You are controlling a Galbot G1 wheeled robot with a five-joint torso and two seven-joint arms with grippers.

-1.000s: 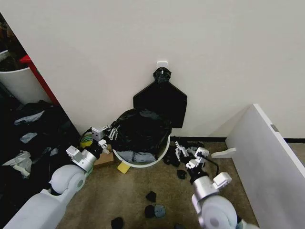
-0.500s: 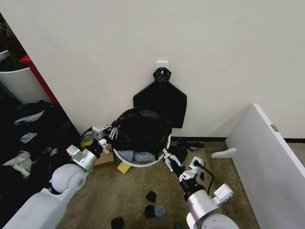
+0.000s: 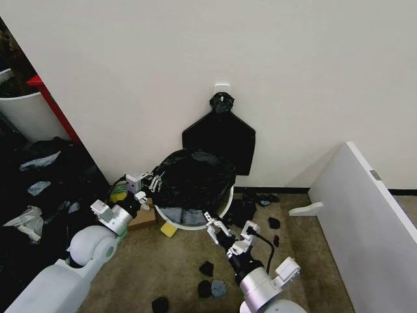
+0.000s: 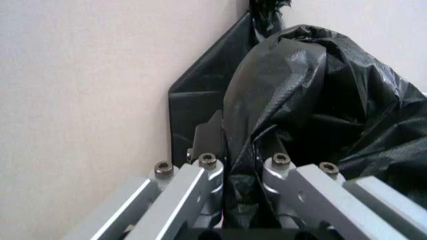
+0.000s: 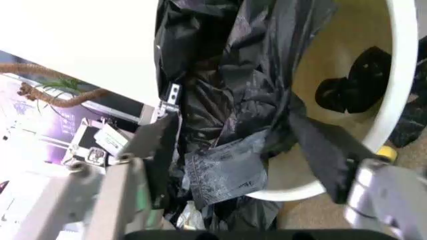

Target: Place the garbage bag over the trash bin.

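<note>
**Spreading the bag mouth over the bin rim**

Nearest, the right gripper (image 3: 212, 222) hangs with fingers wide apart just before the trash bin (image 3: 195, 225). It should catch the loose bag edge and pull it outward over the rim. At the bin's left side, the left gripper (image 3: 152, 182) pinches the garbage bag (image 3: 194, 179), which is heaped in the bin's mouth. Inside the bin lie small black lumps (image 5: 353, 82).

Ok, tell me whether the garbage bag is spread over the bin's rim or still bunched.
Still bunched. The garbage bag sits heaped on the trash bin, whose near rim shows bare. The left claw pinches its edge.
</note>
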